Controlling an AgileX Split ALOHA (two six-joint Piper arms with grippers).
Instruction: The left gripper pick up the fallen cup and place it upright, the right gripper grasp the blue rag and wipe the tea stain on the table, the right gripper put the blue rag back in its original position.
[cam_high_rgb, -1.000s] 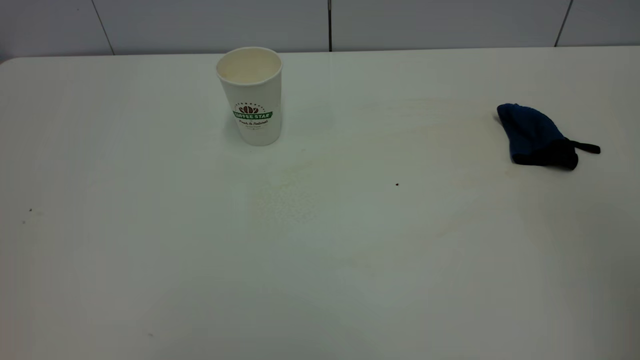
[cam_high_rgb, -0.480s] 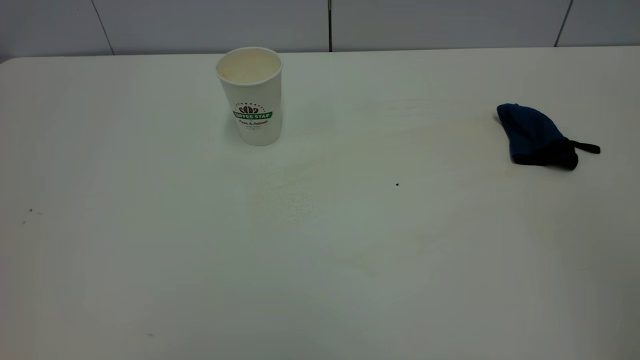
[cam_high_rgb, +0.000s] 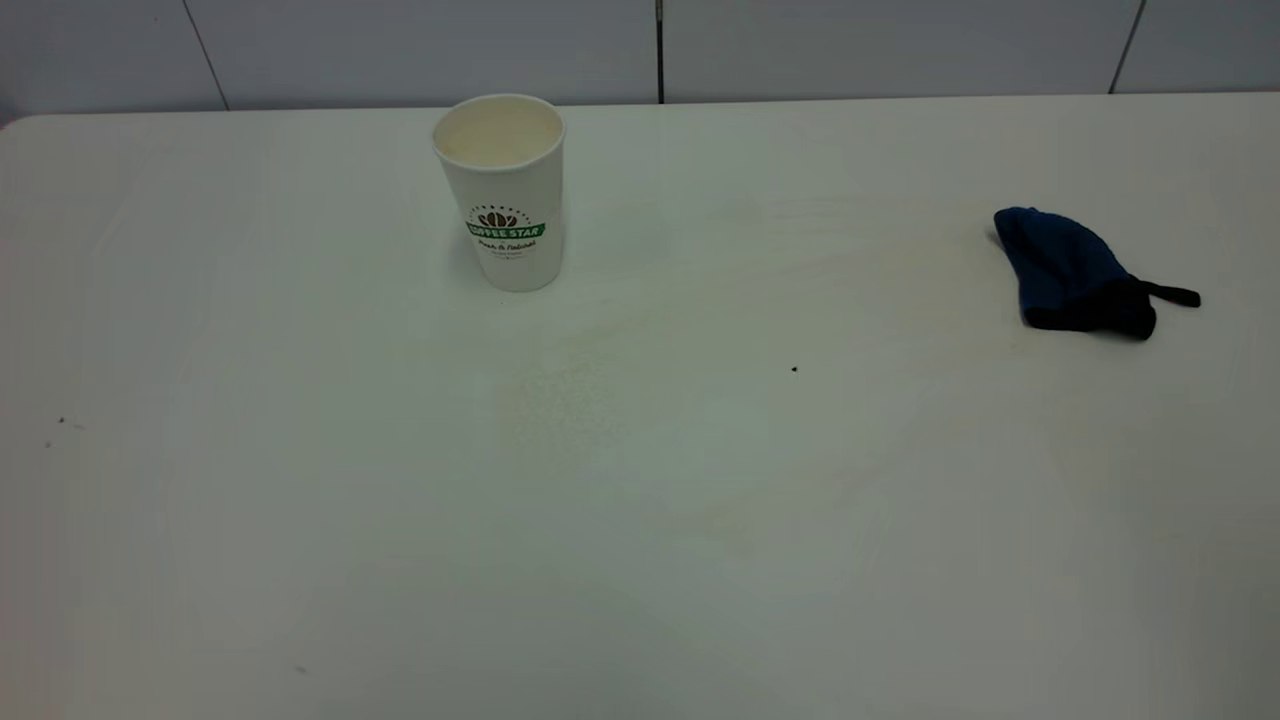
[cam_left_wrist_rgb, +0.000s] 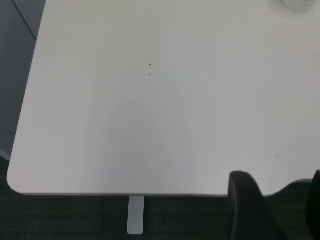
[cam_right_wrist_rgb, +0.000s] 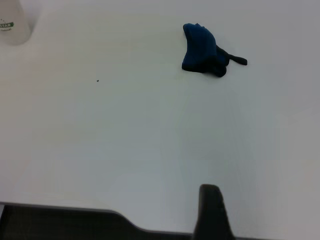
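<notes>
The cup (cam_high_rgb: 505, 195) stands upright at the back left of the table (cam_high_rgb: 300, 560), logo facing the camera; its edge also shows in the left wrist view (cam_left_wrist_rgb: 300, 4) and the right wrist view (cam_right_wrist_rgb: 12, 25). The blue rag (cam_high_rgb: 1065, 270) lies bunched at the right, also in the right wrist view (cam_right_wrist_rgb: 202, 50). No distinct brown blotch shows, only a faint yellowish smear (cam_high_rgb: 570, 390) in front of the cup. Neither arm appears in the exterior view. My left gripper (cam_left_wrist_rgb: 280, 210) is open and empty, back over the table's near edge. My right gripper (cam_right_wrist_rgb: 265, 215) shows one finger (cam_right_wrist_rgb: 212, 215), well short of the rag.
A tiny black speck (cam_high_rgb: 794, 369) lies mid-table, and small specks (cam_high_rgb: 60, 421) lie at the left. A grey tiled wall (cam_high_rgb: 660, 45) runs behind the table. The table's rounded near corner (cam_left_wrist_rgb: 15, 180) and dark floor show in the left wrist view.
The cup and rag have not moved. A faint shadow over the table's near right part has faded.
</notes>
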